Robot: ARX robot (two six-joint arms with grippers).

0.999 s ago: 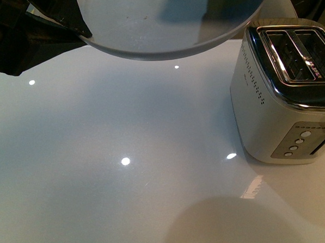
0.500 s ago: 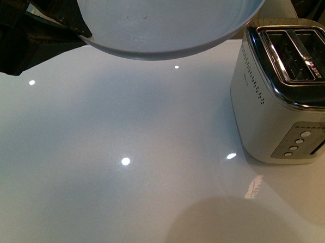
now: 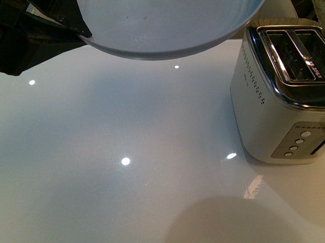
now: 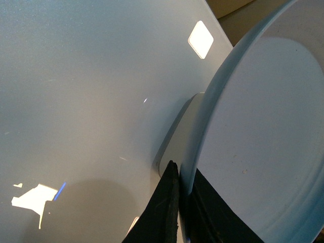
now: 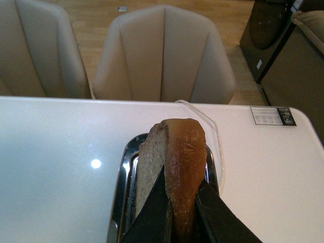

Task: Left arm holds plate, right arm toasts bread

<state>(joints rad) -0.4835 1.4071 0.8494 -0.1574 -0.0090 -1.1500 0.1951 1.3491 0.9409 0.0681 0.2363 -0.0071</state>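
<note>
White and glossy, the table (image 3: 126,156) carries a brushed-metal two-slot toaster (image 3: 281,93) on the robot's right. Beyond its far edge the right wrist view shows two beige chairs (image 5: 162,55) on a wooden floor.

The right gripper (image 5: 182,207) is clamped on the bread (image 5: 174,162) and holds the slice upright and edge-on still well above the toaster's chrome top. Its lower edge has not yet entered a slot. In the front view only a speckled sliver shows at the top right corner, above the toaster.

The step in hand looks to be lowering the slice into a slot. To do it well, the slice should run along the slot, stay vertical and go straight down. The jaws should part only once the lower edge sits between the slot walls. A tilt would likely catch the crust on the chrome rim.

The bread has a light brown, speckled crumb, a darker tan crust with a slight sheen, and a rounded top.

The left gripper (image 4: 185,182) pinches the rim of the pale blue plate (image 3: 168,23) and holds it above the table, apart from the toaster. The plate is bare apart from a few specks.
</note>
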